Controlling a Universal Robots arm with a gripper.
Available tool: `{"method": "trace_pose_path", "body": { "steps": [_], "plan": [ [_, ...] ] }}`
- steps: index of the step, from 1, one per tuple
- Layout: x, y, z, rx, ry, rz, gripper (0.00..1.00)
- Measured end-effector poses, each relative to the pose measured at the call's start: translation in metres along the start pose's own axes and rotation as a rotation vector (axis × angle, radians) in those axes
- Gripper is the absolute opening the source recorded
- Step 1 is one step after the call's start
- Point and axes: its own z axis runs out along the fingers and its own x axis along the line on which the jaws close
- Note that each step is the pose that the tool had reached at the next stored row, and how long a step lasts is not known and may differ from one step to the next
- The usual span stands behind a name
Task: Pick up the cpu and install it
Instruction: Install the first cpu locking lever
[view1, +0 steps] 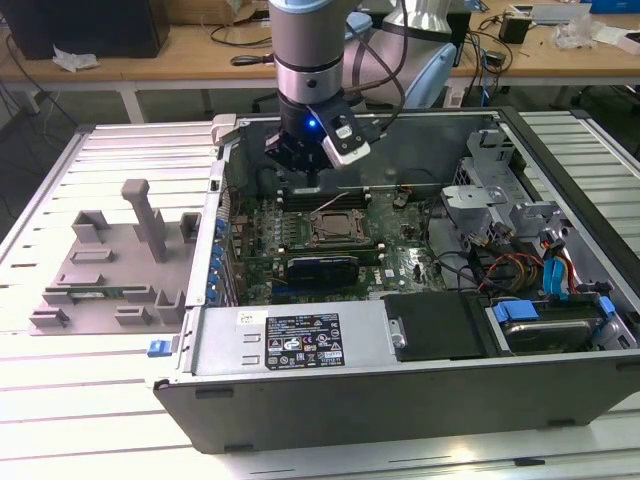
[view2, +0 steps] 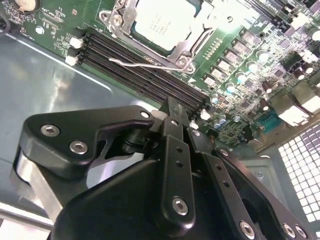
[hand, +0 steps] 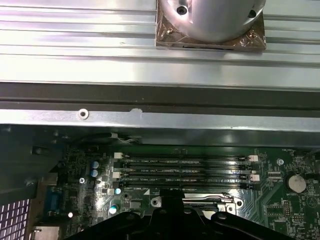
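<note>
Second wrist view shows cpu (view2: 162, 22) flat in socket (view2: 186, 50), top up, hand (view2: 172, 106) pressed together.

Open PC case (view1: 300, 400) w/ green mobo (view1: 270, 237); grey fixture (view1: 100, 265) beside it, exterior view's left.

We saw the gripper (view2: 173, 104) with its fingers (view2: 175, 132) pressed together, nothing between them. Just past the fingertips ran the black memory slots (view2: 140, 70). Beyond those, well apart from the tips, the cpu (view2: 161, 22) lay flat inside the socket frame (view2: 186, 52), its silver top showing. A thin wire lever (view2: 131, 63) lay along the frame's nearer edge.
</note>
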Motion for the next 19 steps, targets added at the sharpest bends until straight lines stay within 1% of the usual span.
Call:
{"method": "trace_pose_path", "body": {
  "steps": [3,7,13,16,19],
  "plan": [
    [-0.0008,-0.0009,0.0032,0.0044,0.0003,0.000,0.11],
    [-0.0024,-0.0026,0.0094,0.0045,0.0003,0.000,0.11],
    [-0.0075,-0.0051,0.0198,0.0045,0.0002,0.000,0.11],
    [-0.0084,-0.0053,0.0222,0.0047,0.0002,0.001,0.11],
    [-0.0095,-0.0038,0.0251,0.0044,-0.0004,0.002,0.11]
  ]
}}
